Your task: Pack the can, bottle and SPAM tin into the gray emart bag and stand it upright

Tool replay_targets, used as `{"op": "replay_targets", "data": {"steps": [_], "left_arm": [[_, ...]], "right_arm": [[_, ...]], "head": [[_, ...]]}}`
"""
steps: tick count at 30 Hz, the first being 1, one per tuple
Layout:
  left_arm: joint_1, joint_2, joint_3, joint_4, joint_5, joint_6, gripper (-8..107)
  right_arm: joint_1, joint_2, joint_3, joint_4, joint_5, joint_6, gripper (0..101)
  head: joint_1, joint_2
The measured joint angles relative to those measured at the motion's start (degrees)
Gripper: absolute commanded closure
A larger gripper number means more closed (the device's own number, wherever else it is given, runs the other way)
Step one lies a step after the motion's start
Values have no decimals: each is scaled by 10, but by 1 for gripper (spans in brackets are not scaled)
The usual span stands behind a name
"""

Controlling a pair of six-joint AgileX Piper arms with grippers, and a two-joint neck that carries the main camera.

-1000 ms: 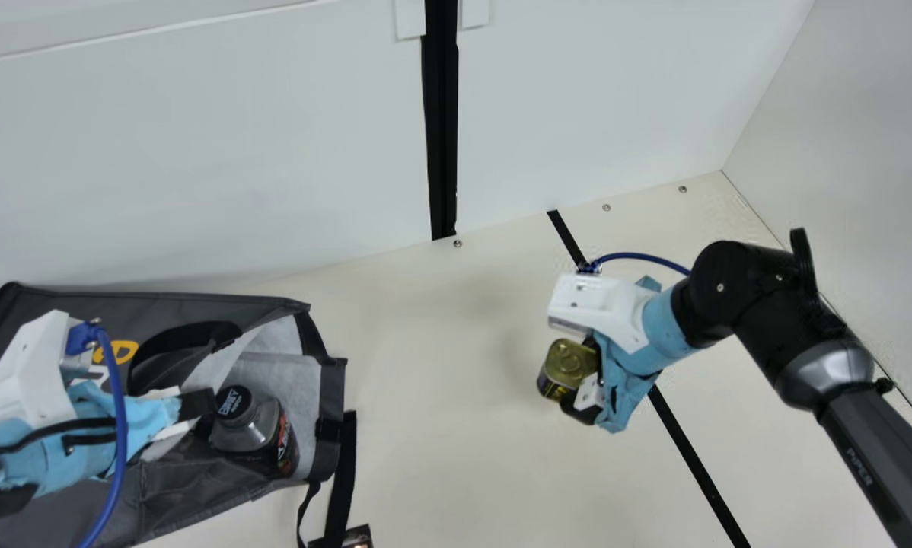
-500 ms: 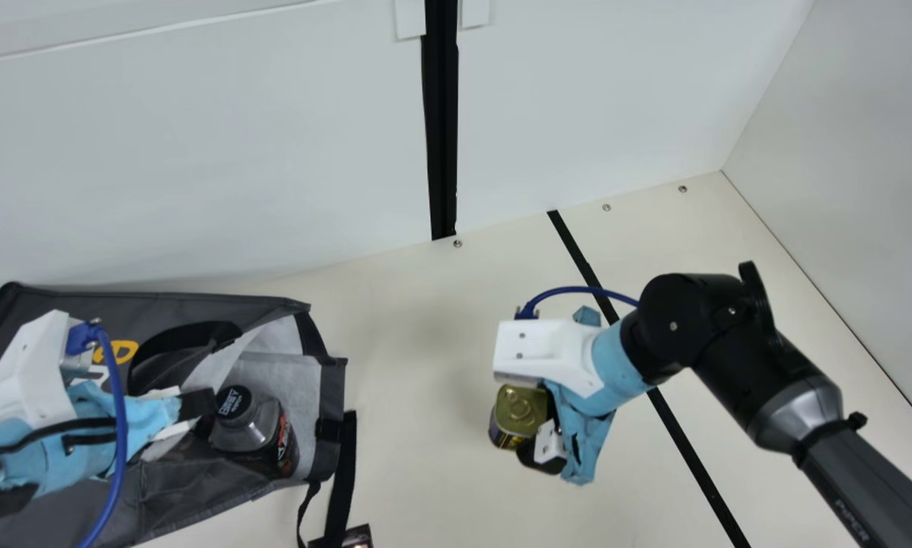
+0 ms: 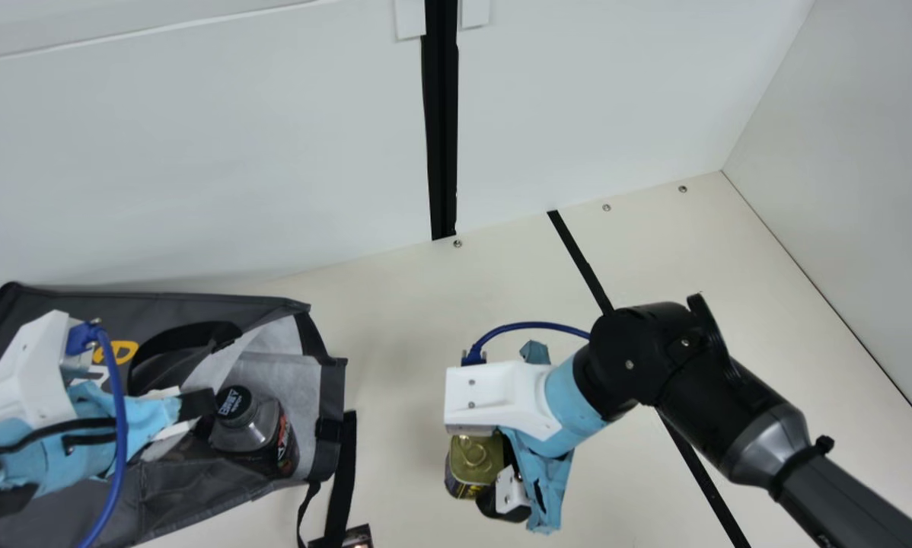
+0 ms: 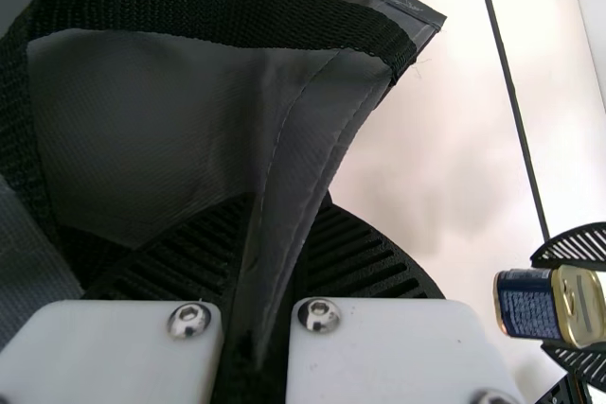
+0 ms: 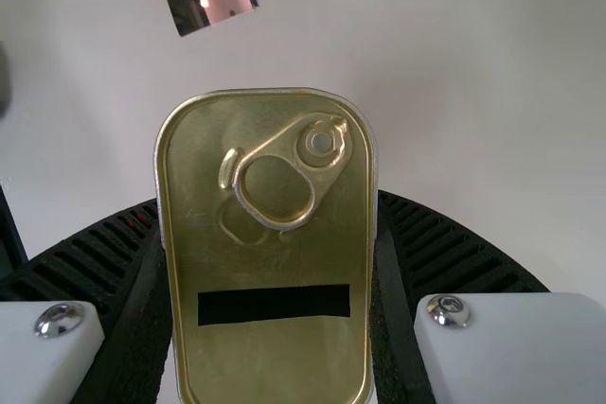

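Note:
At the left of the main view the gray bag (image 3: 189, 495) lies on its side, mouth facing right, with the bottle (image 3: 250, 426) in its opening. My left gripper (image 3: 197, 403) is at the mouth beside the bottle cap; in the left wrist view my left gripper (image 4: 260, 328) is shut on the bag's edge (image 4: 303, 177). Right of the bag, over the table, my right gripper (image 3: 490, 479) holds the SPAM tin (image 3: 473, 460). From the right wrist view, the tin (image 5: 270, 234) sits between the pads of my right gripper (image 5: 270, 281), lid toward the camera.
A black strap (image 3: 342, 479) hangs from the bag's mouth onto the table, beside a small dark shiny object (image 3: 358, 536) at the lower edge. White panels stand behind, and a black line (image 3: 578, 262) crosses the table (image 3: 395, 365) on the right.
My right arm has carried the tin leftward and toward the view's lower edge, closer to the bag. The left arm, bag and bottle have stayed still.

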Motion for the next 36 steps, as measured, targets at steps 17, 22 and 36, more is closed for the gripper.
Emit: {"op": "replay_targets", "data": {"steps": [17, 22, 36], "left_arm": [[0, 0, 0, 0, 0, 0, 107], [0, 0, 0, 0, 0, 0, 107], [0, 0, 0, 0, 0, 0, 107]], "right_arm": [[18, -2, 37, 93, -68, -38, 101], [21, -3, 54, 140, -92, -73, 101], [37, 27, 91, 286, -154, -183, 101]], "head": [[0, -1], [0, -1], [0, -1]]}}
